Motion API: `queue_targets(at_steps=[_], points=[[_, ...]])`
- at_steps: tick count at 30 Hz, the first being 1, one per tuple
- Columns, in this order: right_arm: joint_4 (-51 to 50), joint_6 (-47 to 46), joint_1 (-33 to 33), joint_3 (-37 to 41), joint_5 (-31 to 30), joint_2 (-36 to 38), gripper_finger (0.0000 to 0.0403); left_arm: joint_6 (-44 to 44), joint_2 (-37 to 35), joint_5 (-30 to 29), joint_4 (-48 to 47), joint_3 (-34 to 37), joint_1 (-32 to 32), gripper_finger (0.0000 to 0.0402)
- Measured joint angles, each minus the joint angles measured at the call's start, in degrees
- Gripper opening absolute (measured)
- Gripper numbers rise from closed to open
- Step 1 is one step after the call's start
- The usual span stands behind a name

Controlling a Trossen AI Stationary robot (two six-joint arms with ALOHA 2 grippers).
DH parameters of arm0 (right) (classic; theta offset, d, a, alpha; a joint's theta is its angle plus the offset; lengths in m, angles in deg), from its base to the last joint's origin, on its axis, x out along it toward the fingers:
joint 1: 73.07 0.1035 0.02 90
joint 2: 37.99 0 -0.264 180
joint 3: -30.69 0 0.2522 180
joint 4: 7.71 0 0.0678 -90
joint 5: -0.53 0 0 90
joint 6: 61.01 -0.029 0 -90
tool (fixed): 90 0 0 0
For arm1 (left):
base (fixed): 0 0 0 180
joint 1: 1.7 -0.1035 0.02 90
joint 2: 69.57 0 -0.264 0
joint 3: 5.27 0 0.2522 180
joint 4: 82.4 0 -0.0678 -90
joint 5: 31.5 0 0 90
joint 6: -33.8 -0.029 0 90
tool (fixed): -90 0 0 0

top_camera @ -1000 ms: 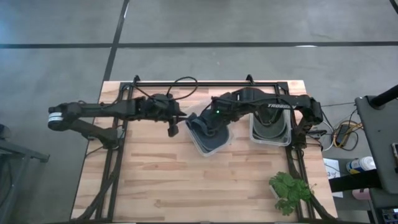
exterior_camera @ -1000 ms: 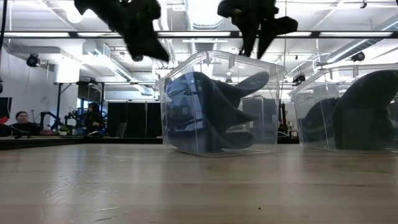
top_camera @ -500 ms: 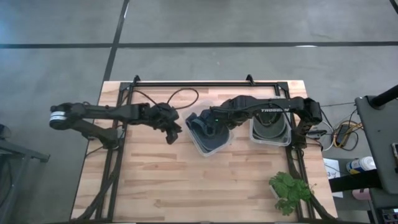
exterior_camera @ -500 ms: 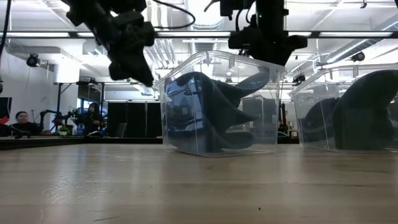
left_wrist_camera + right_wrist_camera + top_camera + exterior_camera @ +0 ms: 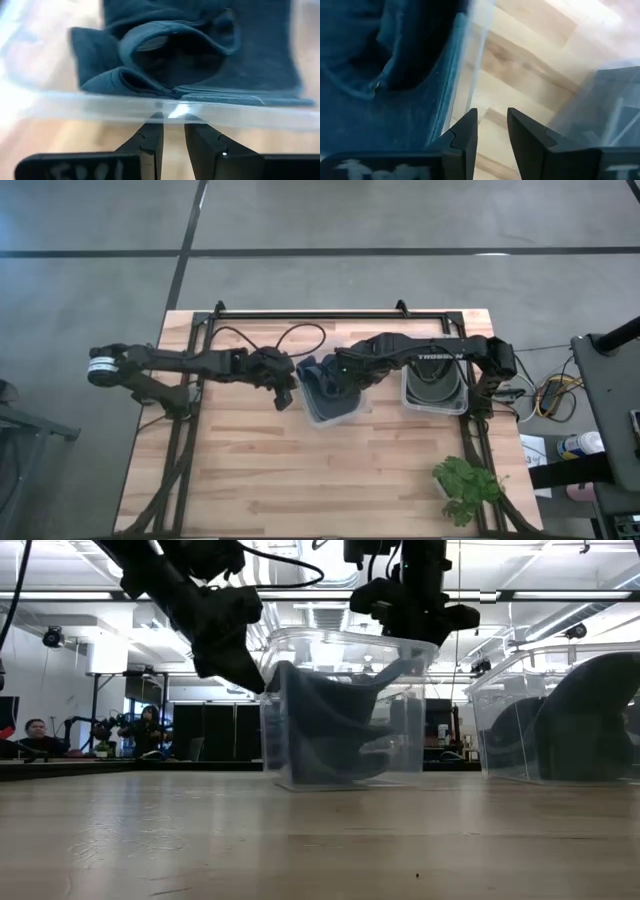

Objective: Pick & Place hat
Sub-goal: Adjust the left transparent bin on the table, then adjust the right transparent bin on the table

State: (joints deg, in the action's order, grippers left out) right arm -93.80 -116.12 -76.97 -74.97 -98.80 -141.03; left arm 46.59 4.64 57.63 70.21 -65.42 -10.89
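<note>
the hat (image 5: 325, 380) lies crumpled inside a clear plastic bin (image 5: 330, 415) near the middle of the wooden bench (image 5: 300, 470), its dark blue fabric folded against the walls. the left gripper (image 5: 283, 395) sits at the bin's left side; in the left wrist view its fingers (image 5: 152, 140) are a narrow gap apart, with the bin's rim just ahead of the tips and the hat (image 5: 200, 55) beyond it (whether they actually touch the rim i cannot tell). the right gripper (image 5: 340, 375) reaches over the bin from the right arm, which stretches across the back of the bench. in the right wrist view its fingers (image 5: 465, 132) are slightly apart, holding nothing, with the bin's clear wall by the left one and blue fabric (image 5: 385, 75) to one side. in the low view both grippers hang at the bin's upper edge, the left gripper (image 5: 240, 660) beside it, the right gripper (image 5: 415, 625) above it. a second clear bin (image 5: 435, 400) with a dark hat inside stands just right of the first. a green plant (image 5: 465, 490) sits at the bench's front right corner.
</note>
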Motion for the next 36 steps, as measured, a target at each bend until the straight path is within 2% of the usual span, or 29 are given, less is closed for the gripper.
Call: queue_targets(at_steps=[6, 19, 26, 29, 36], points=[[2.4, -0.25, 0.2, -0.09, 2.03, -0.13, 0.0092, -5.68, -0.84, -9.55, -2.05, -0.2, -2.83, 0.0073], [11.23, 2.36, -4.24, 0.09, 0.32, -0.23, 0.0086, -5.92, -3.65, -10.19, -8.76, -0.22, -6.6, 0.0073], [15.51, 4.95, -5.86, 0.11, -0.01, -0.23, 0.0087, -8.51, -4.07, -15.85, -9.91, -0.2, -6.75, 0.0073], [14.24, 6.12, -5.94, -0.06, 0.13, -0.19, 0.0089, -8.94, -4.14, -16.71, -10.07, -0.55, -6.94, 0.0073], [3.07, 6.13, -5.91, -4.35, -3.27, 3.3, 0.0095, -8.73, -6.79, -17.56, -15.46, -3.89, -6.99, 0.0073]])
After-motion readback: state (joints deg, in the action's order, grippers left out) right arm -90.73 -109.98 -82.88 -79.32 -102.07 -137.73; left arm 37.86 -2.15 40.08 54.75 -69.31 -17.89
